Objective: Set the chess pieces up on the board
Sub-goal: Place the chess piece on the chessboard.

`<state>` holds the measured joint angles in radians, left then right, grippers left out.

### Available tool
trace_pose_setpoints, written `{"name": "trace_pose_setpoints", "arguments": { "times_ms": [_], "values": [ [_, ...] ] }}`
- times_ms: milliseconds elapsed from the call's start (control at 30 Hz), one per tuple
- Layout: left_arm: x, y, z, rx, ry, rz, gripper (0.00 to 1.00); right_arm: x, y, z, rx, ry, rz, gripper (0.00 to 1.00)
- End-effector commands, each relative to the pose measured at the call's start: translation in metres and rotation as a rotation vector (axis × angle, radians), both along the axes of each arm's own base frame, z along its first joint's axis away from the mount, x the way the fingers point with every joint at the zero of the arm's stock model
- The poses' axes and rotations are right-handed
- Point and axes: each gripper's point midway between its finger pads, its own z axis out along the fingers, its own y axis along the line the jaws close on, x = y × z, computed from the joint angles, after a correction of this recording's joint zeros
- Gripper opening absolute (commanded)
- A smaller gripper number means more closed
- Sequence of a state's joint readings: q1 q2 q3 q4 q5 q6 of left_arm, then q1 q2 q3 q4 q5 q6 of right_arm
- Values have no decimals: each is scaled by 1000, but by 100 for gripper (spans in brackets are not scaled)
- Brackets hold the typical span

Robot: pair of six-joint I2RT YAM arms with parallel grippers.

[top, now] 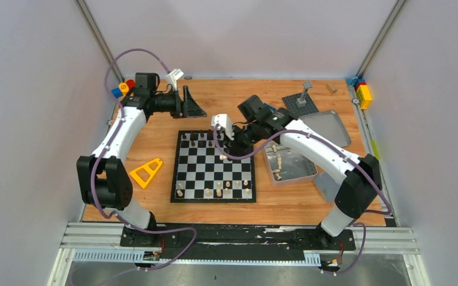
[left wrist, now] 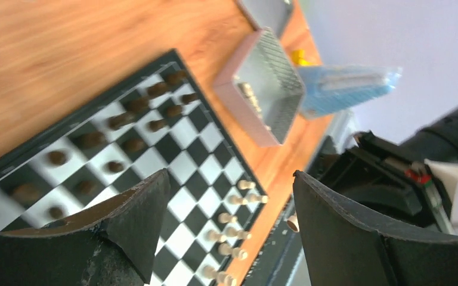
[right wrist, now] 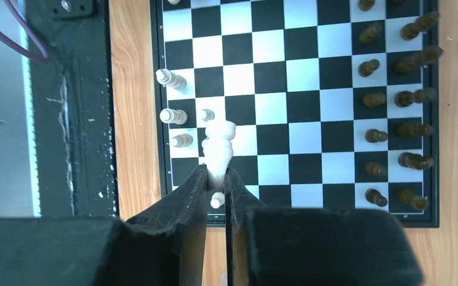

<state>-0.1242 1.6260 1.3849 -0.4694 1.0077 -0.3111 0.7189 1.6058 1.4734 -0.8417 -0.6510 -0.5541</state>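
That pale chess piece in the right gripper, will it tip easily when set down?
Probably: the pale piece looks tall and narrow, so a nudge could topple it. The right gripper pinches only one end, so it might pivot.

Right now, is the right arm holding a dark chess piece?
No, the right arm's jaws are pinched on a pale cream chess piece above the chessboard.

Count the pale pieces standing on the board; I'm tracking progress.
10 pale pieces, seemingly: five on the board in the near row, five in the second row. One more is held by the right gripper; others may be hidden.
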Motion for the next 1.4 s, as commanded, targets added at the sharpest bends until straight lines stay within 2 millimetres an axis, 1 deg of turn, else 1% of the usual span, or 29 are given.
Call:
{"name": "trace_pose_setpoints", "arguments": {
  "times_ms": [0,33,67,100,133,267,367,433,467,500,567,633,700,767,833,900,1033,1133,1233,1367],
  "values": [
    [-2,60,9,205,-136,134,83,1,10,-16,-207,-131,71,0],
    [-3,72,13,225,-153,168,84,0,15,-25,-251,-137,95,0],
    [-2,90,13,240,-147,213,84,0,18,-30,-292,-156,114,0],
    [-3,98,16,256,-160,238,84,0,23,-36,-332,-171,133,0],
    [-5,112,15,277,-153,269,84,0,26,-42,-373,-190,152,0],
    [-15,149,21,371,-166,361,87,-2,41,-60,-494,-243,237,0],
    [-21,171,18,436,-156,426,89,-6,51,-70,-558,-278,306,0],
    [-24,190,17,454,-145,484,91,-8,57,-75,-602,-312,353,0],
    [-26,193,16,454,-138,498,93,-8,62,-75,-613,-330,370,0],
    [-27,202,15,457,-129,525,93,-9,64,-78,-629,-346,387,0],
    [-29,213,14,456,-120,559,95,-10,69,-83,-658,-375,416,0],
    [-31,220,14,448,-118,581,96,-12,73,-91,-688,-397,443,0],
    [-33,222,15,436,-120,588,96,-13,76,-94,-693,-402,455,0],
    [-34,222,16,428,-125,590,97,-14,78,-93,-691,-402,452,0],
    [-34,221,18,423,-136,593,97,-9,72,-89,-719,-421,433,0],
    [-33,221,18,421,-143,595,98,-9,65,-85,-737,-426,418,0],
    [-31,223,18,425,-145,598,98,-12,42,-77,-788,-429,395,0],
    [-31,224,17,431,-142,600,98,-18,21,-73,-833,-416,382,0],
    [-31,224,18,436,-145,602,99,-27,-4,-74,-895,-381,376,0],
    [-32,224,19,439,-152,608,99,-37,-24,-72,-927,-350,362,0]
  ]
}}
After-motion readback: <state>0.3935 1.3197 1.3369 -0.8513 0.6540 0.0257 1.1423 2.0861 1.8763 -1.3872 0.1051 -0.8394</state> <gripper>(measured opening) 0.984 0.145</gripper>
